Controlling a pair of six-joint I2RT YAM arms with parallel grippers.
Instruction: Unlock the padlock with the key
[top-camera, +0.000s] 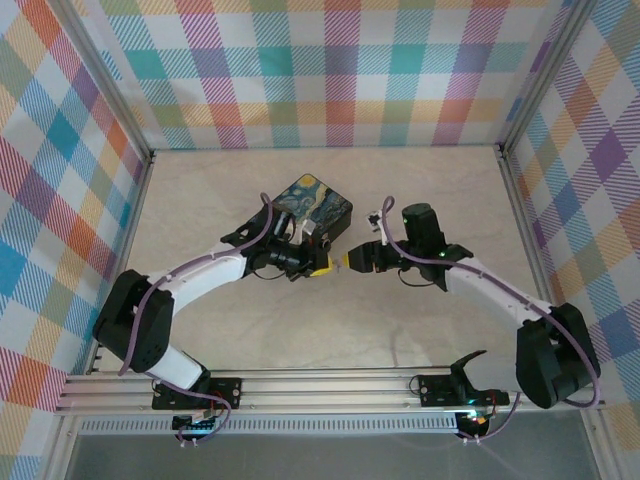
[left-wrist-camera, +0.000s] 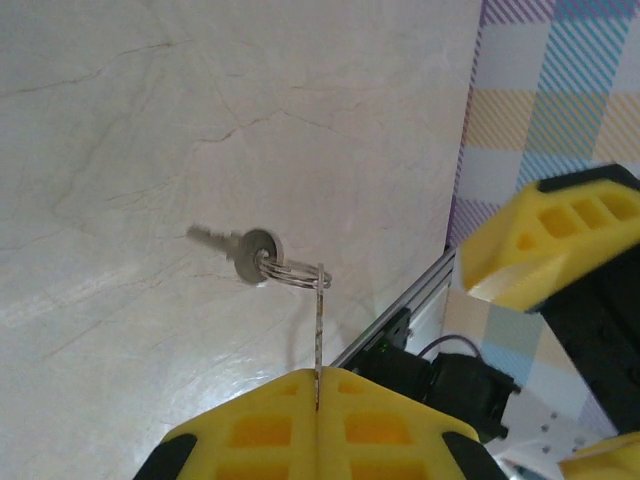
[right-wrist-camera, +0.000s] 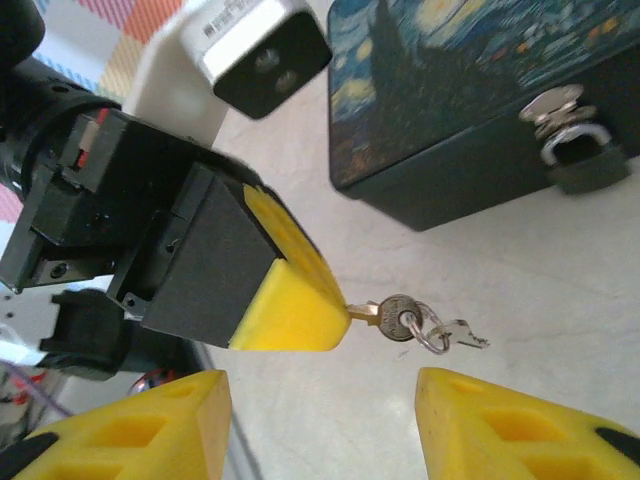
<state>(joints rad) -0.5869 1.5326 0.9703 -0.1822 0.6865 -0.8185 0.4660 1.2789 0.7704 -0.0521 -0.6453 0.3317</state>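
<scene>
My left gripper (left-wrist-camera: 318, 385) is shut on the key (left-wrist-camera: 319, 330), a thin silvery blade seen edge-on that rises from between its yellow tips. A ring with a second small key (left-wrist-camera: 250, 252) hangs from its top. In the right wrist view the same key (right-wrist-camera: 392, 314) sticks out of the left gripper's yellow tips (right-wrist-camera: 290, 295). The padlock (right-wrist-camera: 575, 165) hangs shut on the hasp of the dark night-sky box (right-wrist-camera: 450, 90). My right gripper (right-wrist-camera: 320, 395) is open just short of the key, touching nothing. From above, left gripper (top-camera: 318, 265) and right gripper (top-camera: 352, 262) face each other tip to tip.
The night-sky box (top-camera: 313, 207) sits on the pale marble table (top-camera: 300, 330), just behind the left gripper. Checked cloth walls (top-camera: 330, 70) close off three sides. An aluminium rail (top-camera: 330, 385) carries both arm bases at the near edge.
</scene>
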